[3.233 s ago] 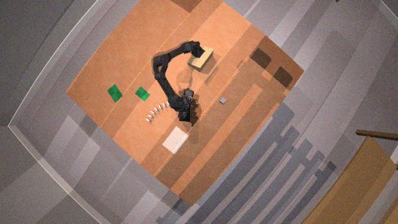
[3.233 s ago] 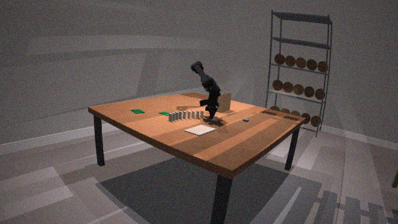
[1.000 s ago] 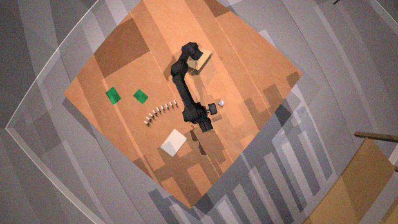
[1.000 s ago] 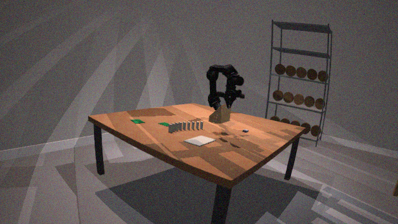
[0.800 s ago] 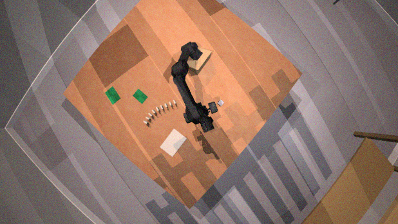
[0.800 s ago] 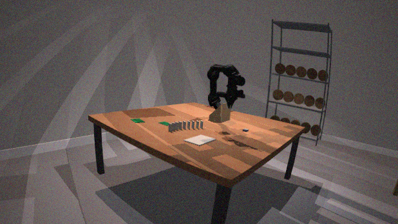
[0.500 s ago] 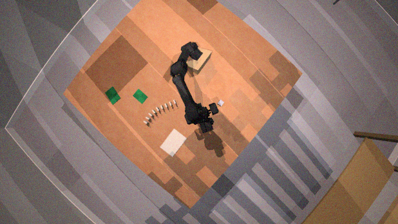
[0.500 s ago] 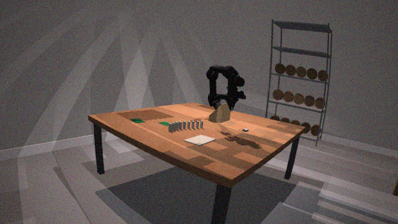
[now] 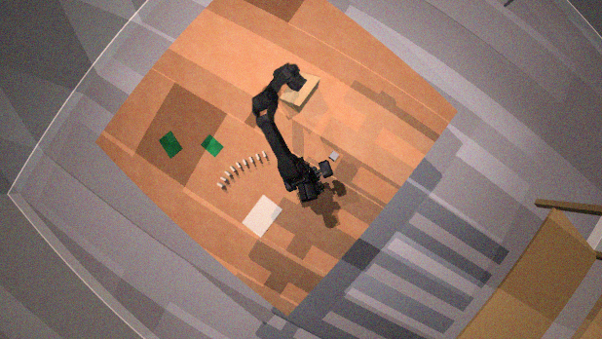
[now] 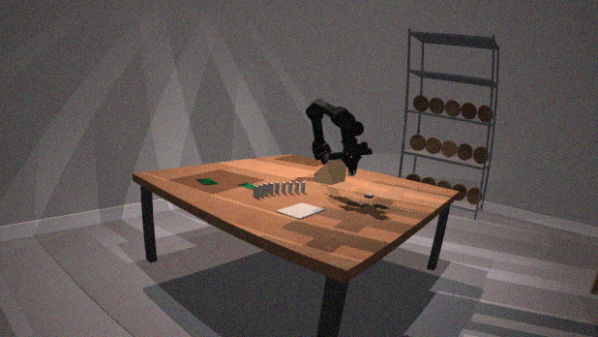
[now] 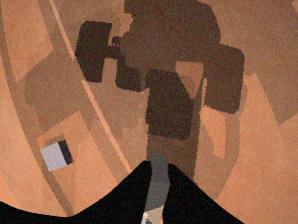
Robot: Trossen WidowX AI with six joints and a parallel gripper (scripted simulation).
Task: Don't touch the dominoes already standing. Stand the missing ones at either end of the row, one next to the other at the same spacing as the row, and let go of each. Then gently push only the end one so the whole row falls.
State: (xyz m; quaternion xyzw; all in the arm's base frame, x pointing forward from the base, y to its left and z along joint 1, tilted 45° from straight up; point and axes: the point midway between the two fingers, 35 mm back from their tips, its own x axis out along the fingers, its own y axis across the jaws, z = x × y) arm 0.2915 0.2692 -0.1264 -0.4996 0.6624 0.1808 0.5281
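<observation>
Several thin pale dominoes [image 9: 251, 160] [image 10: 277, 189] stand upright in a curved row on the wooden table; the row is outside the wrist view. My gripper [image 10: 352, 171] [image 11: 156, 169] is shut on a grey domino [image 11: 159, 187], which points away from the wrist camera between the black fingers. The gripper is raised above the table, to the right of the row in the top and exterior views. In the top view the arm hides the fingertips and the held domino.
A small light block [image 9: 333, 156] [image 10: 369, 196] [image 11: 56, 156] lies near the gripper. A white flat panel [image 9: 262, 216] [image 10: 301, 210] lies near the row. Two green patches [image 9: 170, 144] [image 10: 207, 181] lie beyond it. A beige wedge-shaped block [image 9: 310, 89] [image 10: 330, 172] is by the arm's base.
</observation>
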